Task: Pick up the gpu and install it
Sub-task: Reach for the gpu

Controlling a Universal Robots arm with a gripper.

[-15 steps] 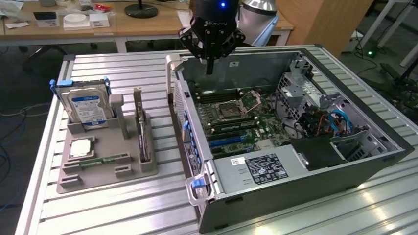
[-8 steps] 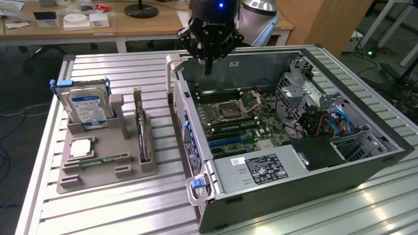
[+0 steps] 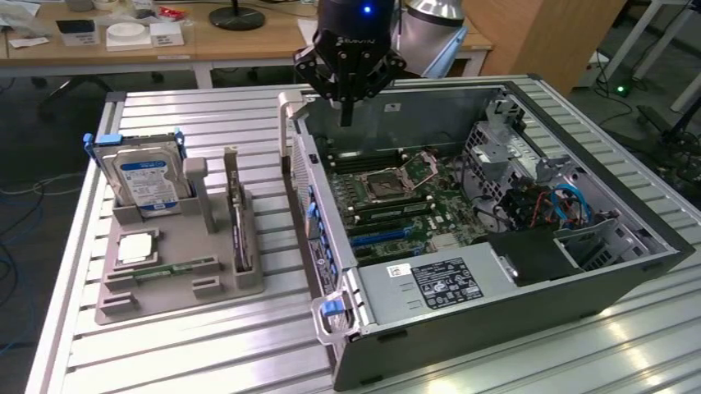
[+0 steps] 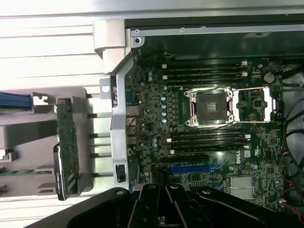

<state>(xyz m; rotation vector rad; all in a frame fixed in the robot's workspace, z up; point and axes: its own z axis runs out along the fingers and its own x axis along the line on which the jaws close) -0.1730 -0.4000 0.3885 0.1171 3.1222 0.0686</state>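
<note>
Gripper (image 3: 346, 113) hangs over the open computer case (image 3: 526, 322), fingers pressed together. Gpu (image 3: 238, 223) stands on edge in the grey holder tray (image 3: 153, 302), near the hard drive (image 3: 148, 176), at the exterior view's left of the case.

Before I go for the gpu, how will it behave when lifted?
The gpu stands on edge in a slot of the grey holder, so a sideways nudge may tip it. Thin flat board: likely stiff and light. Its bare components look fragile.
</note>
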